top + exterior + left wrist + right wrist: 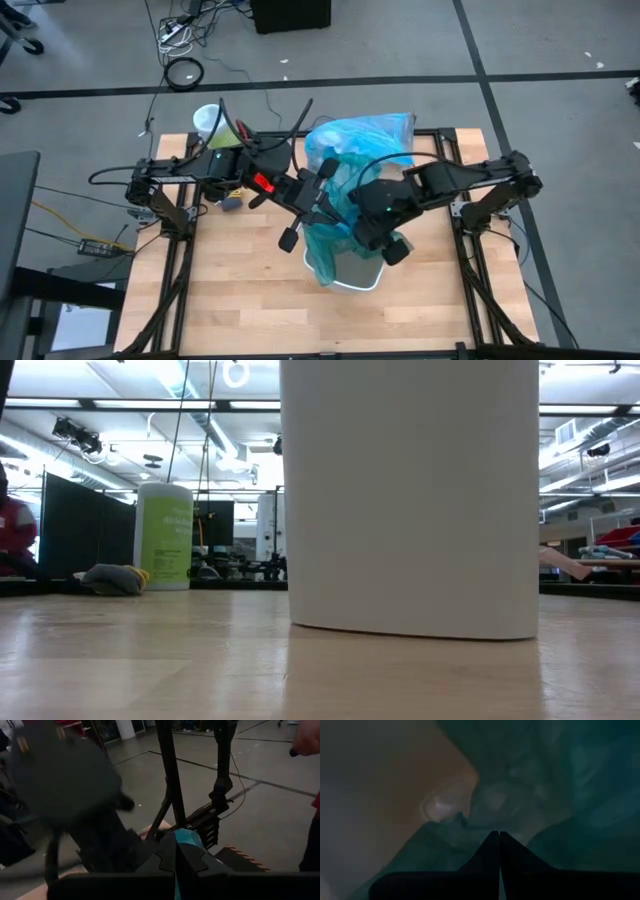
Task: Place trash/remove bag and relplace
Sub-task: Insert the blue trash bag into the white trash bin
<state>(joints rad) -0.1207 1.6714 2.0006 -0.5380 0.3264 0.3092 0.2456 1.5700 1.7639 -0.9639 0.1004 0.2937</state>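
A white bin point(358, 277) stands on the wooden table, and in the low view the bin point(410, 500) fills the middle. A darker teal-green plastic bag point(328, 245) is draped over its mouth. Both grippers are at this bag, above the bin: my left gripper point(327, 185) at its far-left side, my right gripper point(390, 245) at its right side, both shut. The light sky-blue bag point(365, 135) lies bulging at the table's far edge, untouched. No loose trash shows. My left gripper pinches a bunched bit of the teal bag's upper edge point(189, 840) between its two shut fingers, held up above the table. The bag hangs slack below it over the bin. My right gripper is shut with teal plastic point(485, 815) crowding all around its fingertips. It comes from the table's right, slanting down; which part of the bag it has cannot be told.
A white cup point(208, 120) and yellow-green items stand at the table's far-left corner. A green-labelled canister point(165, 535) and a grey lump point(112, 578) show at the far left in the low view. A person's arm point(305, 737) is beyond the table. Bare wood lies toward the near edge point(300, 320).
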